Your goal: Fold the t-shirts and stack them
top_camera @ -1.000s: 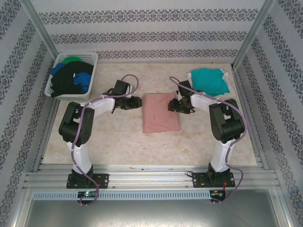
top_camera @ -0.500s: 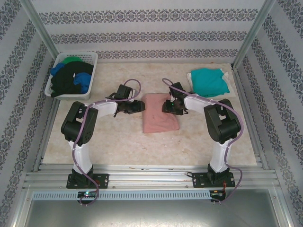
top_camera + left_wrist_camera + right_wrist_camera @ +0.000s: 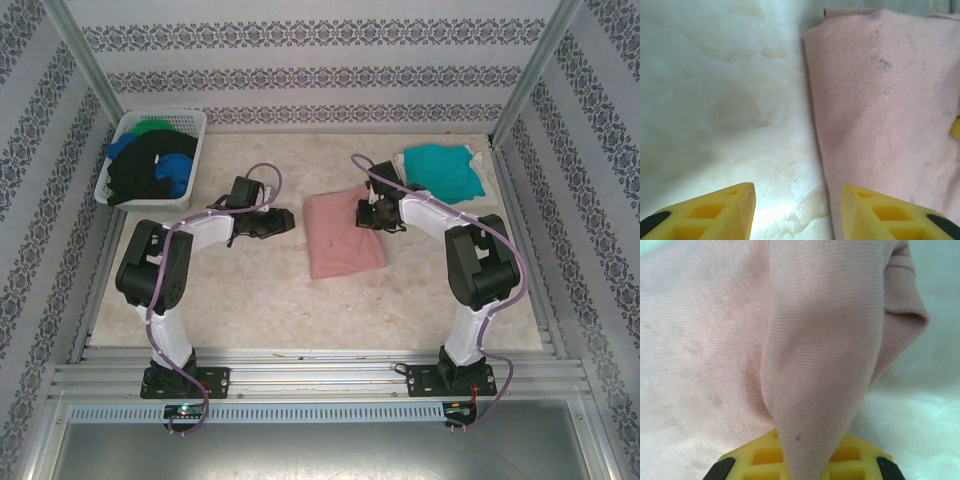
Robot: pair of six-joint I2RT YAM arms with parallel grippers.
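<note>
While the right claw (image 3: 367, 214) is clamped on a raised fold at the right edge of the folded salmon-pink t-shirt (image 3: 340, 248) lying midway on the desk (image 3: 250, 295), the left claw (image 3: 288, 217) hovers half-open and empty at its left edge, and the folded teal t-shirt (image 3: 440, 170) rests far right.

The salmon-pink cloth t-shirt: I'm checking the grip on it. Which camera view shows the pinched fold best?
Right wrist: a fold of the salmon-pink cloth t-shirt rises straight from the shut right pincer. Top external shows the whole folded shirt, but the grip itself is covered; left wrist shows one flat edge.
</note>
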